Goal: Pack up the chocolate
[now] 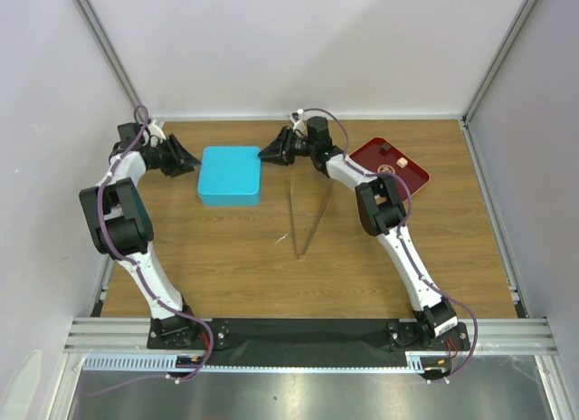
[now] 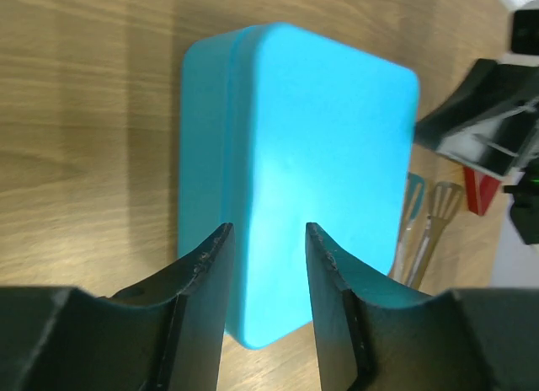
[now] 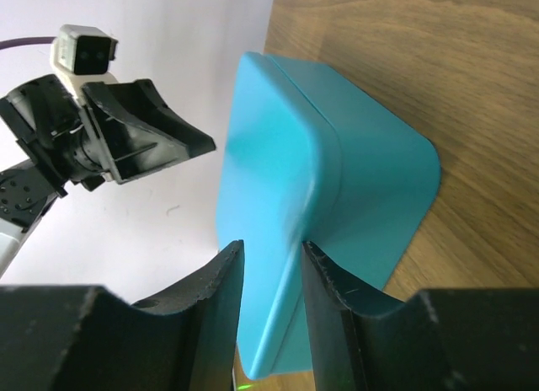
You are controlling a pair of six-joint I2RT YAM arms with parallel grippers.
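Chocolate (image 1: 385, 148) on tray (image 1: 366, 156), far from left fingers (image 2: 202, 277), right fingers (image 3: 215, 281) — both parted, flanking box (image 1: 230, 176).

A fixed camera high above and behind the near edge looks down from a distance on the whole table (image 1: 226, 257), with the blue box (image 1: 230, 176) toward the far side. The camera on the left gripper (image 1: 188, 160) sits low and close, looking rightward across the box between its own fingers (image 2: 198, 307), while the camera on the right gripper (image 1: 265, 153) looks leftward across it, equally close, between its fingers (image 3: 202, 315). All three views share the box, and each wrist view shows the opposite gripper beyond it.
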